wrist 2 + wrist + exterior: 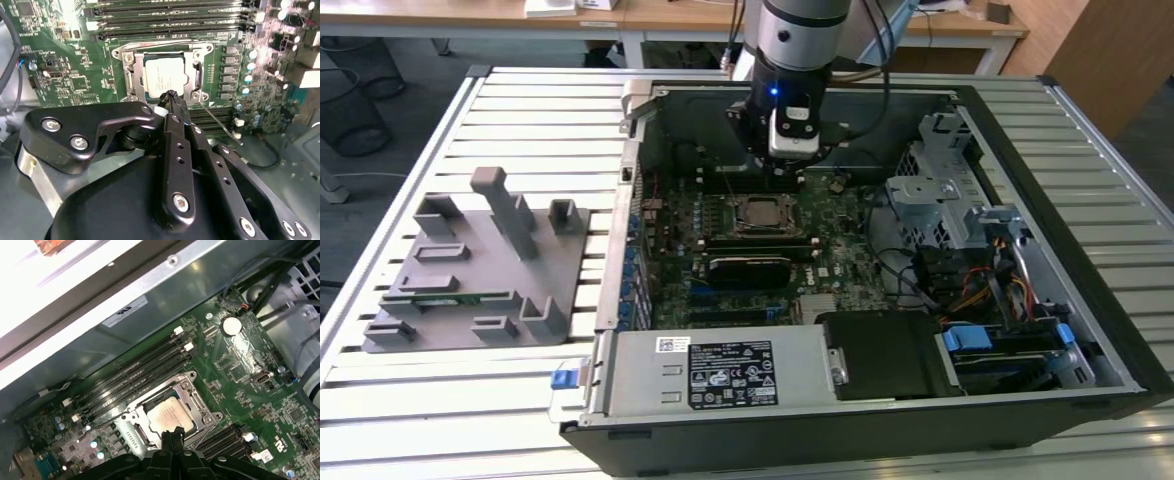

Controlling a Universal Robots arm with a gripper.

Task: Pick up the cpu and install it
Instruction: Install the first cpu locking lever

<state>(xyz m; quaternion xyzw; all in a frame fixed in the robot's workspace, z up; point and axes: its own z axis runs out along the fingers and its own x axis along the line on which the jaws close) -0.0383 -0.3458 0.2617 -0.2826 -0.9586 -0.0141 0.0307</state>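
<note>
**Gripper (171,96) closed with nothing between its fingers, tips at the edge of the socket that holds the cpu (162,75).**

The cpu lies flat, silver top up, inside the metal socket frame (129,75) on the green motherboard (75,80); I cannot tell whether the tips touch it. In the exterior view the gripper hangs at twelve o'clock of the chip, within the open computer case (1014,425), and a grey fixture plate (467,270) sits at nine o'clock. I judge the placing done and the seating in hand, since the thin lever (215,117) appears to stand free. Any further move calls for a straight, clean path that neither nudges the chip nor snags that lever.
</note>
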